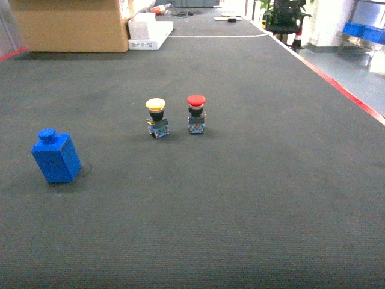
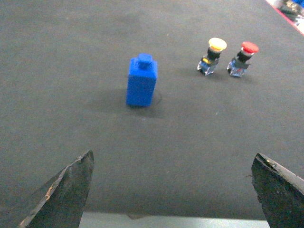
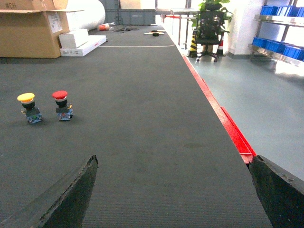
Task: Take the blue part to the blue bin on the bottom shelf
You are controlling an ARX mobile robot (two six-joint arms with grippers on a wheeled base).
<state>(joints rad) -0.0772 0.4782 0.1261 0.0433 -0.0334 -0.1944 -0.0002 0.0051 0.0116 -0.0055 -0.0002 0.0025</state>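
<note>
Approach step, nothing grasped yet. Blue part (image 1: 56, 158) upright on dark bench (image 1: 252, 198), far left, well apart from yellow button (image 1: 156, 117) and red button (image 1: 196, 113). Left gripper (image 2: 173, 190) jaws wide open, empty; right gripper (image 3: 173, 190) likewise. Next: descend over part, straddle body, close. Blue bins and shelves visible in background.

Left black two-fingered tool (image 2: 173, 190): seen only by own wrist camera; two dark wedge-shaped fingertips (image 2: 66, 190) at lower corners of view, spread wide apart, nothing between them. Tool held above dark ribbed surface (image 2: 142, 156), camera slanting down and forward.

Right black two-fingered tool (image 3: 173, 190): likewise only in own wrist view; fingertips (image 3: 71, 197) at lower corners, spread wide, nothing gripped. Camera aimed nearly level along surface.

Head view: neither arm nor tool visible.
</note>
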